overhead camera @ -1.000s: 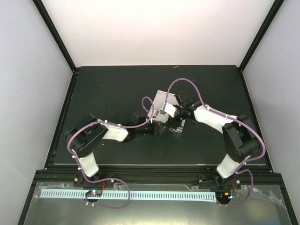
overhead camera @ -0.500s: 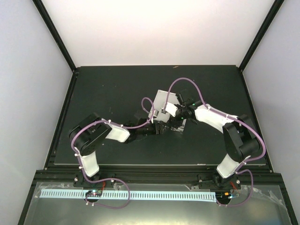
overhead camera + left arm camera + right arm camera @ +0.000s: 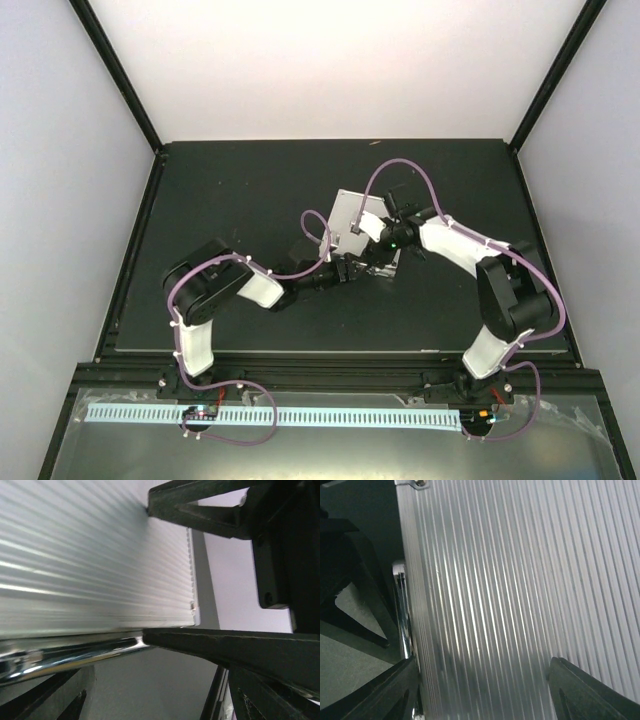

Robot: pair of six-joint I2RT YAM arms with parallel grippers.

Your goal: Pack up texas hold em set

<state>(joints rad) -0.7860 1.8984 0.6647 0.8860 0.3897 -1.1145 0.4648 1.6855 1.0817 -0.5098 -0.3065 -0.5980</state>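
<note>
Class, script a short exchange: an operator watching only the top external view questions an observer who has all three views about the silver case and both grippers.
Operator: Is the left gripper clamped on the case?
Observer: The left wrist view shows its jaws standing apart, with the case's ribbed panel beyond them.
Operator: And the right gripper?
Observer: Its wrist view shows the jaws wide over the ribbed face, next to a shiny edge strip.

You had the case (image 3: 510, 590) in ribbed silver metal with a soft satin sheen. Its edge rail (image 3: 70, 655) was polished chrome, mirror-bright. The fingers (image 3: 240, 647) looked like matt black plastic, faintly grainy. Your table (image 3: 240, 190) was dark and matt, perhaps rubber.
</note>
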